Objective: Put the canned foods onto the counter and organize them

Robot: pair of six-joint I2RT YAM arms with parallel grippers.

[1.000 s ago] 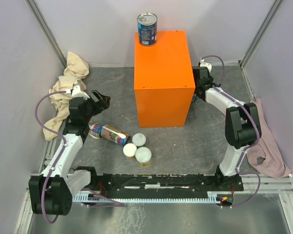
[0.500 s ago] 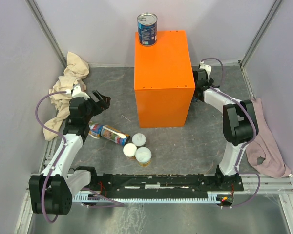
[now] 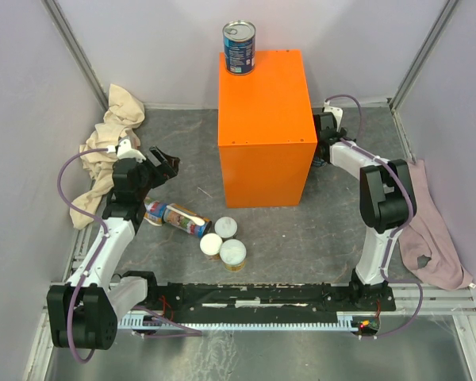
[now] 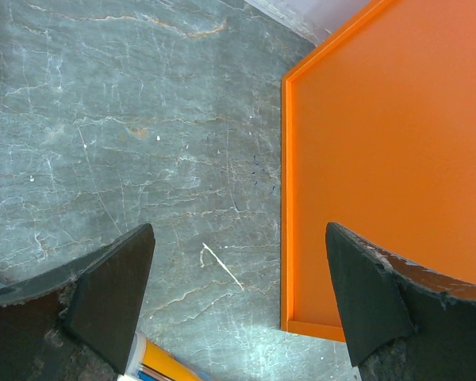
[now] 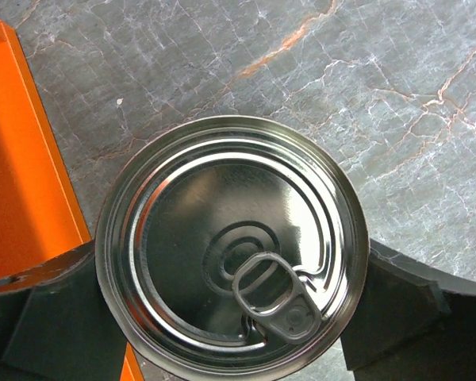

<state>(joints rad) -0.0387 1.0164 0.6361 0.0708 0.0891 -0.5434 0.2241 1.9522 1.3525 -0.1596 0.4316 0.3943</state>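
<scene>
My right gripper straddles a silver-topped can just beside the counter wall, open floor opposite; whether it grips I cannot tell. My left gripper gapes empty. My right arm has dipped slightly

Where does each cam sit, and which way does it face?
Top: fixed above and behind the bases, looking down on the box and cans; both arms show.
Left wrist: looks down past the open left hand at table and box.
Right wrist: looks straight down on a tin, right hand astride it.
Shared: all three show the box.
</scene>
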